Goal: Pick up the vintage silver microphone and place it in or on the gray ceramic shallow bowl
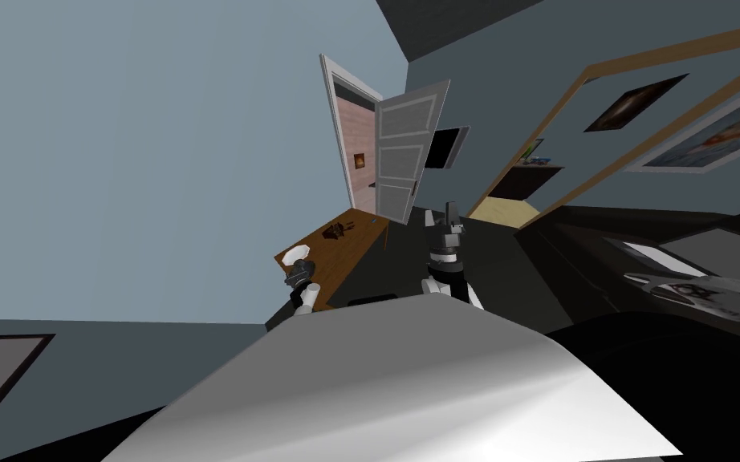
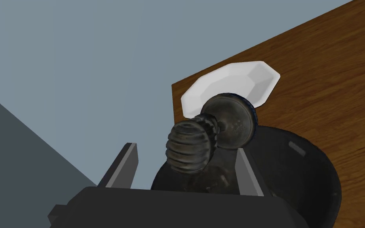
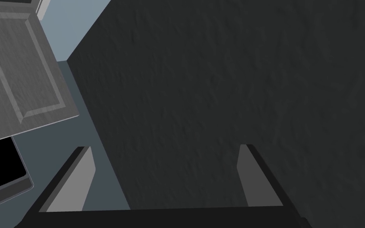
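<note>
Microphone (image 2: 187, 146): dark and tarnished, lying tilted between the left gripper's fingers, ribbed head toward the gripper body, round disc end pointing at the bowl.
Left gripper (image 2: 186, 147): fingers (image 2: 127, 166) standing wide apart, released; one finger is sitting just beside the microphone, and I cannot tell if they are touching.
Bowl (image 2: 233, 83): white, faceted, shallow, sitting on the wooden table (image 2: 316, 79) near its corner; the microphone's disc end is overlapping its near rim in the left wrist view, whether over it or in front I cannot tell.
Dark vessel (image 2: 300, 170): round, sitting on the table just beside the bowl, lying behind and under the microphone.
Head view: left gripper (image 1: 300, 277) hovering at the table's near end, right beside the bowl (image 1: 298, 253).
Right gripper (image 3: 166, 147): fingers spread, gripping nothing, hanging over dark floor (image 3: 237, 79), with a grey panelled door (image 3: 15, 67) off to one side.
</note>
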You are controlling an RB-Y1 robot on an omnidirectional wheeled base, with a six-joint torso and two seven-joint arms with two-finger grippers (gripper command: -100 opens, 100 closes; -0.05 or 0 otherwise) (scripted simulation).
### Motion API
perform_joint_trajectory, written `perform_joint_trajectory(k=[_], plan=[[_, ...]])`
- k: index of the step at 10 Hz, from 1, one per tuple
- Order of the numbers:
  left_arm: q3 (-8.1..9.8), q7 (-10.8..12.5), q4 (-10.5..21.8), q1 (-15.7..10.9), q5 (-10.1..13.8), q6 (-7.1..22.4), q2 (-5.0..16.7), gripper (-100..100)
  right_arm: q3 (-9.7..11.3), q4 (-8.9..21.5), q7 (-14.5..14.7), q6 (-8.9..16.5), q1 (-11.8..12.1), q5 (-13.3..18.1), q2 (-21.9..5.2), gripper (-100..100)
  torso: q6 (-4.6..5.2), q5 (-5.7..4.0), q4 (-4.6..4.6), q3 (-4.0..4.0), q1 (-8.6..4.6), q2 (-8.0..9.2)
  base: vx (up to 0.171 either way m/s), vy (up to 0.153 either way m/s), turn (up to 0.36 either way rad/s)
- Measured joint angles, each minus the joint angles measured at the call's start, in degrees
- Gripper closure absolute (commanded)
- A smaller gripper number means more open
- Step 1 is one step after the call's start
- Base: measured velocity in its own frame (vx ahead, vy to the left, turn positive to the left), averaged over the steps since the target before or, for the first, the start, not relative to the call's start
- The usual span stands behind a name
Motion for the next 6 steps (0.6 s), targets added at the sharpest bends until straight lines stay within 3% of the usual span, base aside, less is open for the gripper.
perform_joint_trajectory(k=[3,4,5,6], plan=[[0.0,0.0,0.0,0.0,0.0,0.0,0.0,-100,0.0,0.0,0.0,0.0,0.0,0.0,0.0,0,0.0,-0.03,0.03,0.06,-0.11,0.1,0.0,0.0,0.0],[0.0,0.0,0.0,0.0,0.0,0.0,0.0,0,0.0,0.0,0.0,0.0,0.0,0.0,0.0,0,0.0,-0.03,0.02,0.06,-0.11,0.1,0.0,0.0,0.0],[0.0,0.0,0.0,0.0,0.0,0.0,0.0,-100,0.0,0.0,0.0,0.0,0.0,0.0,0.0,0,0.0,-0.02,0.02,0.06,-0.1,0.1,-0.013,-0.041,0.127],[0.6,-0.6,0.4,-1.3,0.3,1.1,0.7,-100,0.0,0.0,0.0,0.0,0.0,0.0,0.0,0,-0.01,-0.05,0.02,0.07,-0.22,0.11,-0.03,-0.077,0.123]])
